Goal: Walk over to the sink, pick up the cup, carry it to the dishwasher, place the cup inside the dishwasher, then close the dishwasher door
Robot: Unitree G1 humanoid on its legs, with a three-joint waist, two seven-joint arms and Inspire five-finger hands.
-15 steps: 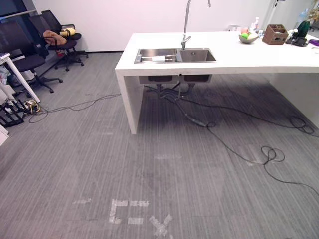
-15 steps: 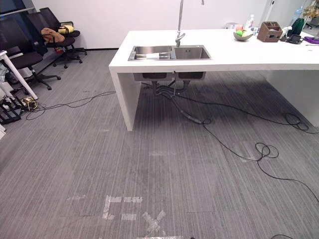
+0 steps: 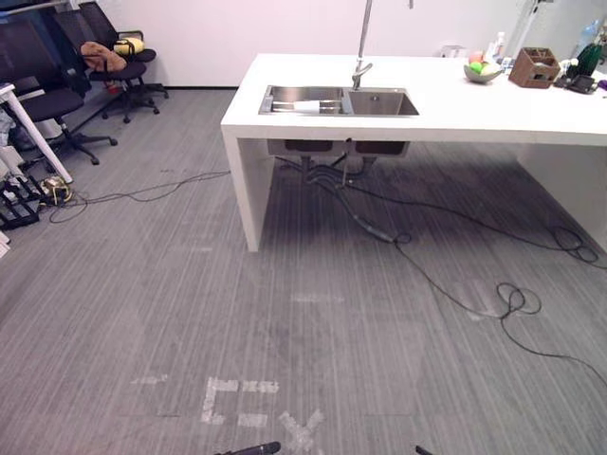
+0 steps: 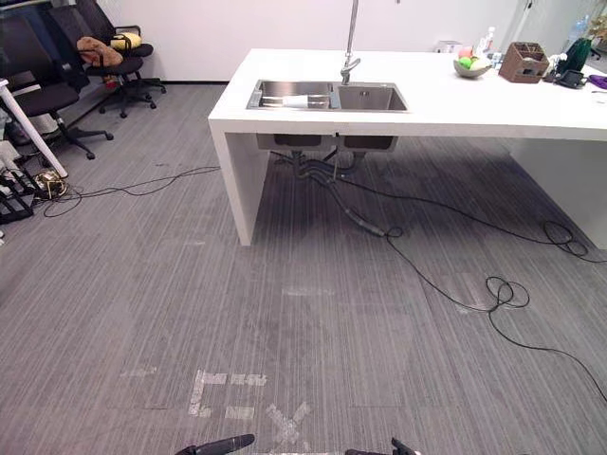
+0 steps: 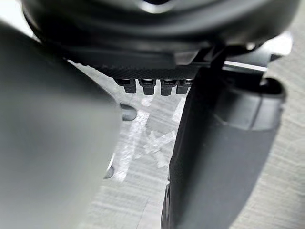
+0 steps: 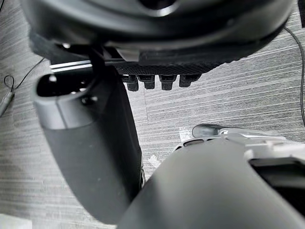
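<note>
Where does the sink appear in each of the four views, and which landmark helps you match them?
Left eye view: the sink is upper centre, set in the white counter's left end.
Right eye view: the sink is upper centre, slightly further left.
Left wrist view: the left hand above the floor.
Right wrist view: the right hand above the floor.
Shared landmark: the tap behind the basins.

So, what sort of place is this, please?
Probably an office or lab with a demonstration kitchen: a white island counter holding a stainless-steel double sink and a tall chrome tap, black wheeled office chairs near the white wall, and grey carpet flooring.
</note>
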